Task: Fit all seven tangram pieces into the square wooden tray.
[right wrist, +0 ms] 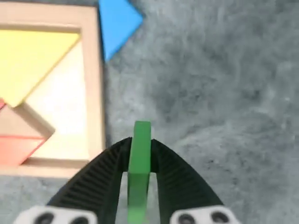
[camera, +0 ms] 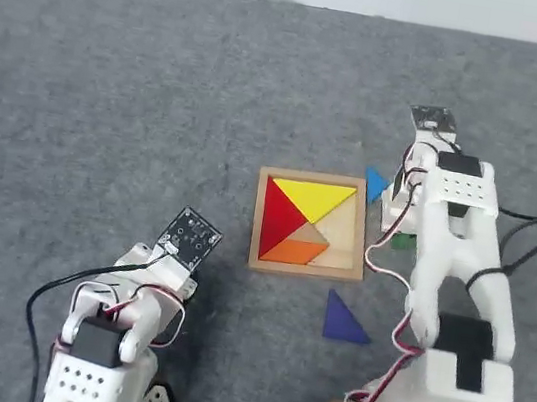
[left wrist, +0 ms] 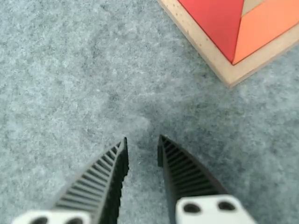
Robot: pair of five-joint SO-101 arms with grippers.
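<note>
Three coloured pieces, a red triangle (camera: 279, 218), a yellow triangle (camera: 314, 200) and an orange piece (camera: 296, 252), sit in the square wooden tray (camera: 259, 218), whose right part is bare. A dark blue triangle (camera: 343, 319) lies on the mat (camera: 114, 87) nearby, and a light blue piece (camera: 376, 184) sits just beside the tray's far right corner. The right gripper (right wrist: 140, 142), clamped on a green piece (right wrist: 141, 128) held on edge outside the tray's right wall, should probably lay it flat and line its edges with the gap before releasing; the left gripper (left wrist: 143, 139) hangs empty, jaws slightly apart.

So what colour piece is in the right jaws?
Green; the green piece shows best in right wrist view.
</note>
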